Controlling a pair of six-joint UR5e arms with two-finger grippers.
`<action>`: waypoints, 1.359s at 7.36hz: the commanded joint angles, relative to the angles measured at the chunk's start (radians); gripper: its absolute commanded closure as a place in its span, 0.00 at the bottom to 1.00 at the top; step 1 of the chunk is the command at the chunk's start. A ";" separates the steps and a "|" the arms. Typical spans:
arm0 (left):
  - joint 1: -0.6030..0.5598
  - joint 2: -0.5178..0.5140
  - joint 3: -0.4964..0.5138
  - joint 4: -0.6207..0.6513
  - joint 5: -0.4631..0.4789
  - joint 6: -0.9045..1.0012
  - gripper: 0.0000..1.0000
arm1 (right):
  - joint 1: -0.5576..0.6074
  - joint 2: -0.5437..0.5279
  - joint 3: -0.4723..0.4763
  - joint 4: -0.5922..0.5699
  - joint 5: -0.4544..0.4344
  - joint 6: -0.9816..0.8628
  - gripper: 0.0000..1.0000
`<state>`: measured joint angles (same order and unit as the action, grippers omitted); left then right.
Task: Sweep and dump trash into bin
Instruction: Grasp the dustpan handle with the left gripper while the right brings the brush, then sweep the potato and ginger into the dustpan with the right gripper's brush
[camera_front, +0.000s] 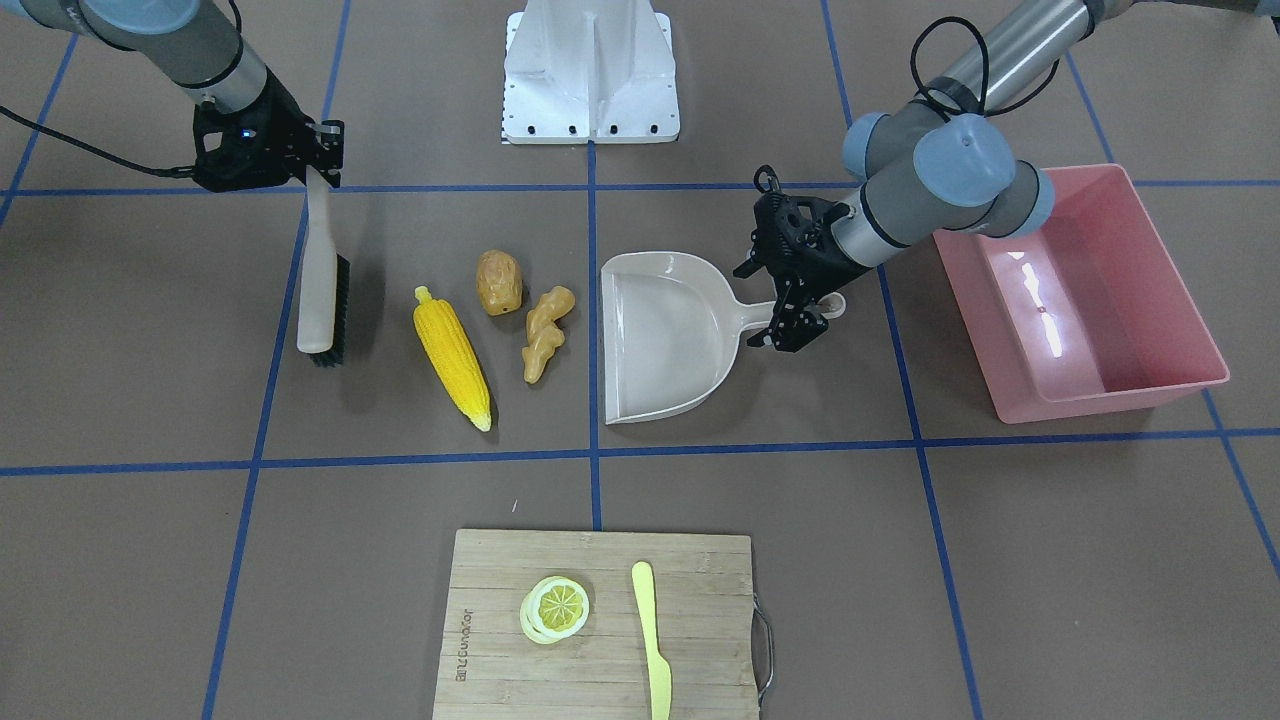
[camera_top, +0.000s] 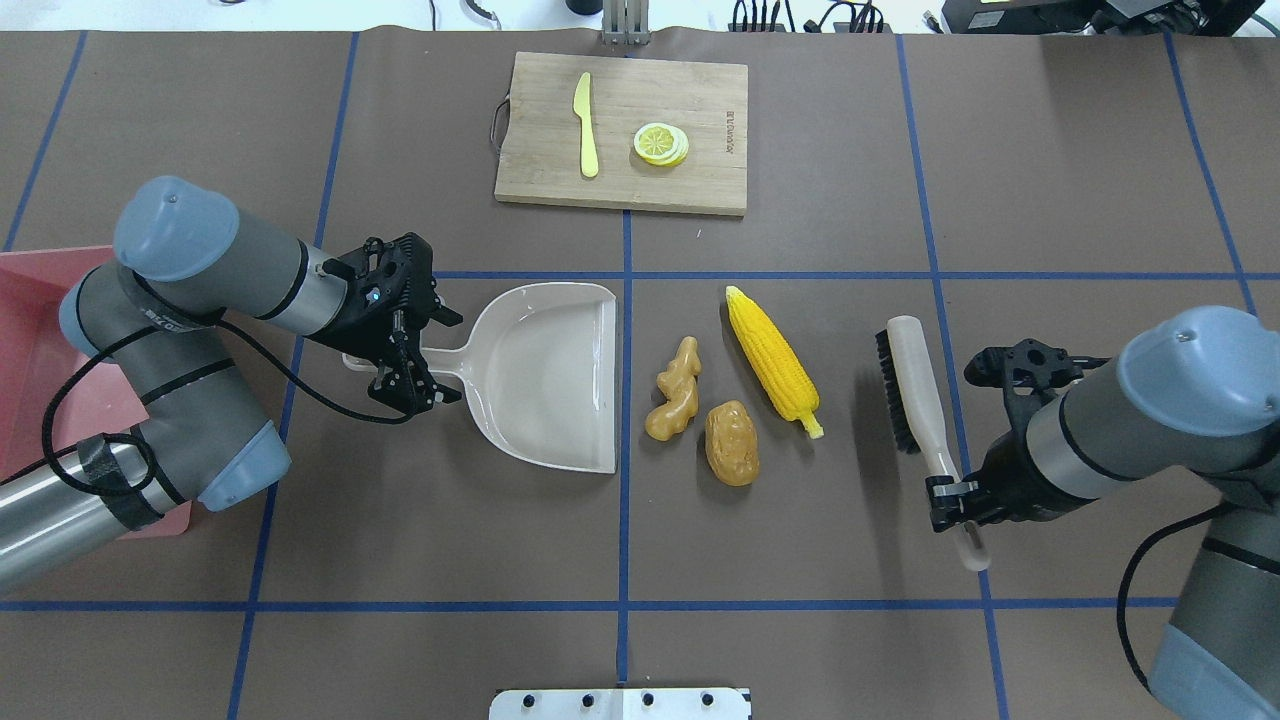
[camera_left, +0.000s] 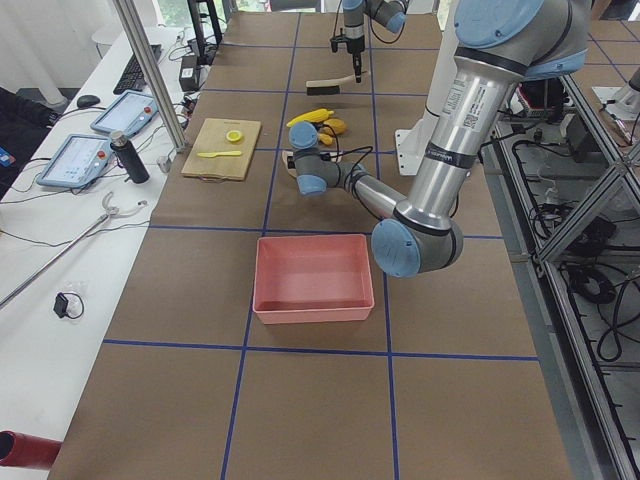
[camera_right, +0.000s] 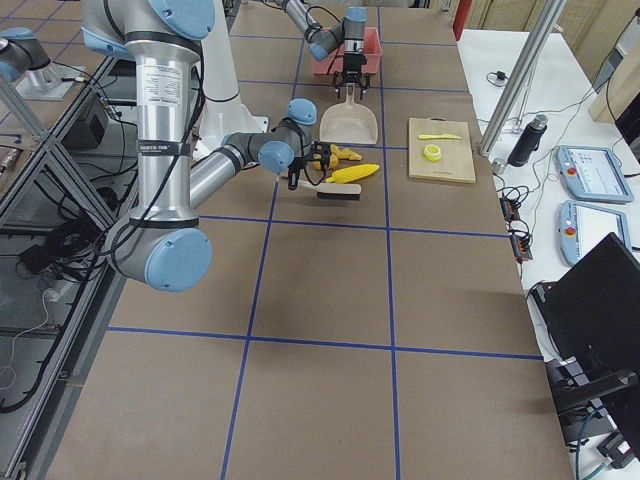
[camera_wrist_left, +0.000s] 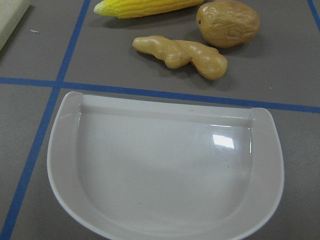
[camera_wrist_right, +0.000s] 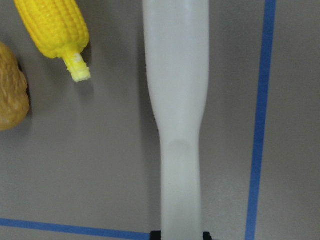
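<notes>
The yellow corn cob (camera_front: 452, 358), tan potato (camera_front: 499, 282) and beige ginger root (camera_front: 545, 332) lie together on the table, between a beige dustpan (camera_front: 665, 340) and a brush (camera_front: 320, 290). My left gripper (camera_top: 447, 357) is open, with its jaws on either side of the dustpan's handle. My right gripper (camera_top: 957, 492) is shut on the brush's white handle (camera_wrist_right: 176, 100), with the bristles facing the corn (camera_top: 772, 352). The pink bin (camera_front: 1090, 400) stands behind my left arm, on the far side of the dustpan from the trash. The left wrist view shows the ginger (camera_wrist_left: 180, 54) just past the pan's mouth (camera_wrist_left: 165, 170).
A wooden cutting board (camera_front: 490, 600) with a lemon slice (camera_front: 555, 607) and a pale yellow knife (camera_front: 652, 640) lies on the side of the table away from the robot. The white robot base plate (camera_front: 590, 70) is behind the trash. Blue tape lines cross the brown table.
</notes>
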<state>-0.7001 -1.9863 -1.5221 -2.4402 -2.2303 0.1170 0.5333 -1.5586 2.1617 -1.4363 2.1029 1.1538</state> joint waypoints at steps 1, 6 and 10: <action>0.001 -0.003 0.057 -0.035 0.004 -0.002 0.03 | -0.067 0.092 -0.006 -0.090 -0.040 0.003 1.00; 0.042 -0.005 0.065 -0.040 0.006 -0.008 0.03 | -0.199 0.193 -0.040 -0.159 -0.106 0.052 1.00; 0.042 -0.005 0.065 -0.040 0.012 -0.008 0.03 | -0.216 0.368 -0.111 -0.256 -0.119 0.055 1.00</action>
<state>-0.6582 -1.9911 -1.4572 -2.4805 -2.2210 0.1089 0.3232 -1.2243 2.0690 -1.6831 1.9889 1.2068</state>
